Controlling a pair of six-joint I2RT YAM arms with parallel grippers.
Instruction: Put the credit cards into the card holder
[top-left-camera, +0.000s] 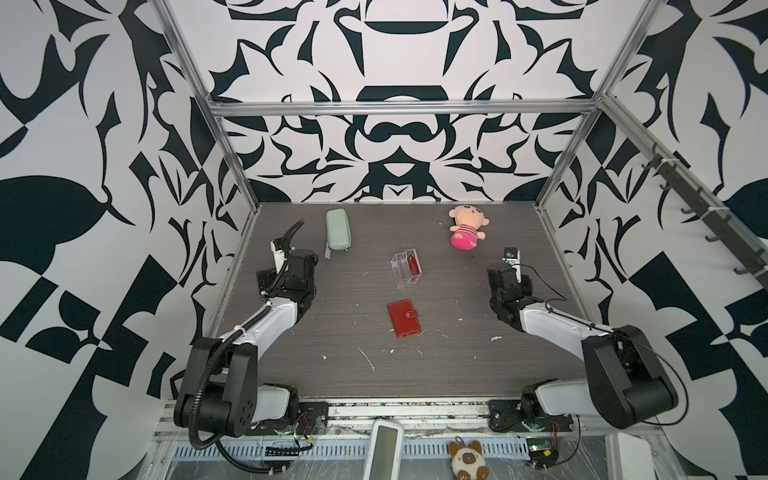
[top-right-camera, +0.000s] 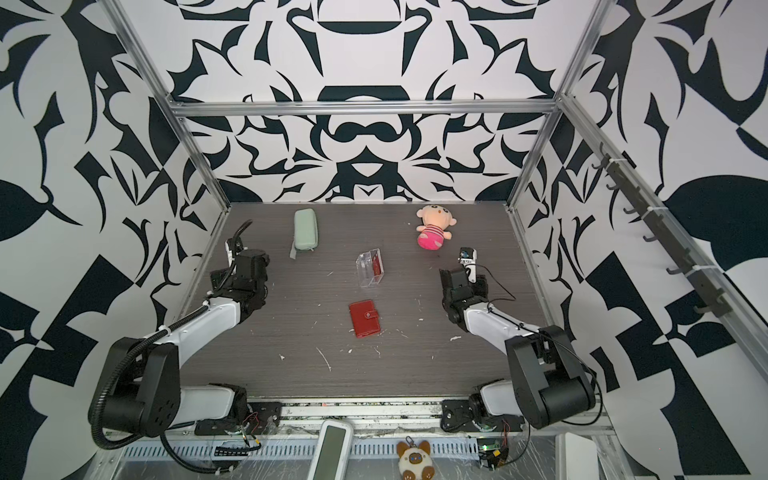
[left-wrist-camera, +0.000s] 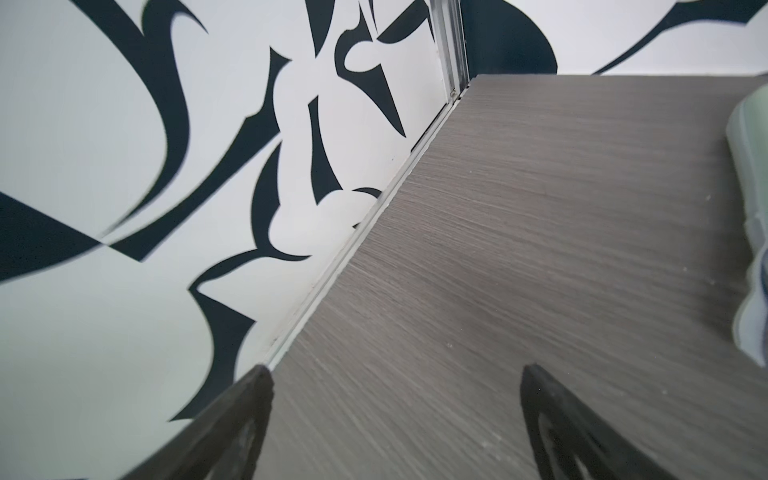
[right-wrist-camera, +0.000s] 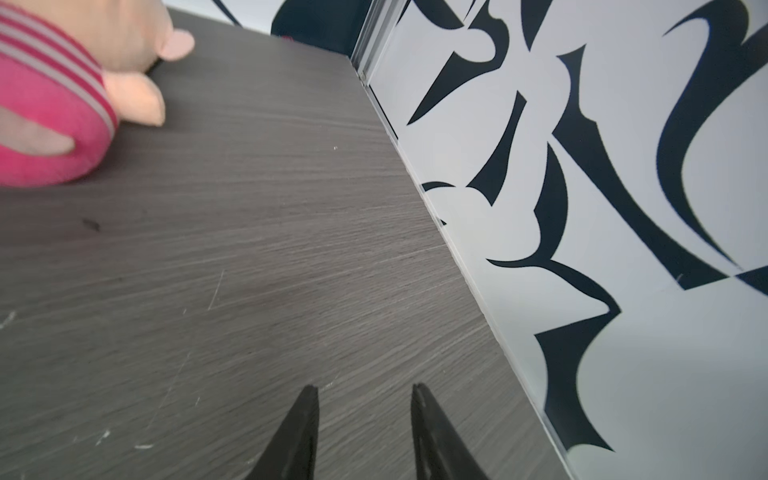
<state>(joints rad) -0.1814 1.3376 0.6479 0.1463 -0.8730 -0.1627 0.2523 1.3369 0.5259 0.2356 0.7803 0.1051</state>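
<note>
Credit cards (top-left-camera: 412, 266) sit inside a clear plastic box (top-left-camera: 406, 269) near the middle of a grey wood-grain table (top-left-camera: 457, 365). Red shows through the box wall in both top views, though how many cards stand there cannot be told. Just in front of the box, and apart from it, the red card holder (top-left-camera: 404, 319) lies flat and closed, its snap tab folded over the cover.

Both robot arms are drawn back at the table's sides, well apart from the box and the card holder. The left gripper (left-wrist-camera: 395, 370) hangs over bare tabletop beside the left wall, its jaws spread wide with nothing between them. The edge of a pale green zip case (left-wrist-camera: 748, 208) shows at the margin of its wrist view. The right gripper (right-wrist-camera: 363, 388) hovers near the right wall, its jaws parted by a narrower gap and also empty.

A pink-striped plush doll (top-left-camera: 466, 227) lies toward the far right of the table. The zip case rests toward the far left.
</note>
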